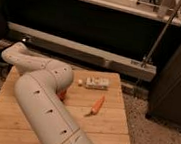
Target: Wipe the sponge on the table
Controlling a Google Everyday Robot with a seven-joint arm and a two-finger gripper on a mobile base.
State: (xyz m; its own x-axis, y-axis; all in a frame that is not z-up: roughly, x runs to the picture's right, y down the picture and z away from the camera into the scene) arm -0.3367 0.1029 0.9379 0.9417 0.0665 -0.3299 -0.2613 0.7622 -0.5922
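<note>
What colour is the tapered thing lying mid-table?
Orange; the tapered thing shows best in the camera view. The gripper is out of sight, hidden by the arm.

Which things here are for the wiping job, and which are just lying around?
For the job: table. The sponge and claw cannot be seen, maybe hidden behind the white arm.

Just lying about: orange carrot, white bottle lying on its side, reddish thing peeking out beside the arm.
</note>
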